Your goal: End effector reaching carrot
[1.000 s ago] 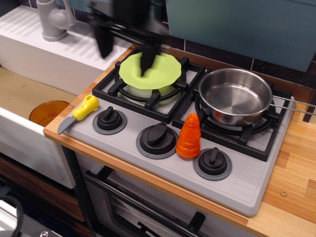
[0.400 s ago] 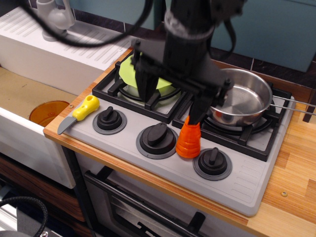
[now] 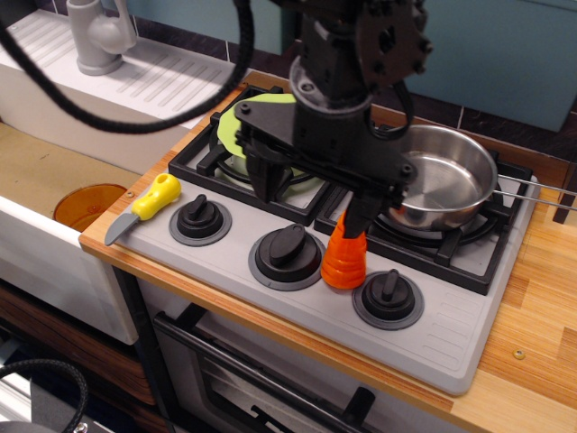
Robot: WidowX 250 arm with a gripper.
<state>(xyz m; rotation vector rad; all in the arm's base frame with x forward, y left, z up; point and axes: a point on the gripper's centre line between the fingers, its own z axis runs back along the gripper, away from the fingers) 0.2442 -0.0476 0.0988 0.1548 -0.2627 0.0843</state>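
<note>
The orange ridged carrot (image 3: 345, 260) stands upright on the grey stove panel between the middle knob (image 3: 287, 253) and the right knob (image 3: 389, 295). My black gripper (image 3: 311, 200) hangs over the stove's front burners with its two prongs spread wide, open and empty. The right prong (image 3: 358, 215) is right at the carrot's tip and hides it. The left prong (image 3: 264, 179) is over the left burner grate, well left of the carrot. The carrot is not between the prongs.
A steel pan (image 3: 448, 176) sits on the right burner just behind the carrot. A green plate (image 3: 233, 128) lies on the left burner, partly hidden by the arm. A yellow-handled knife (image 3: 150, 200) lies at the counter's left edge. The sink (image 3: 86, 203) is to the left.
The gripper came from the back left, swung right and down over the stove, and now stands a little lower with its right prong at the carrot's tip. The carrot has not moved.
</note>
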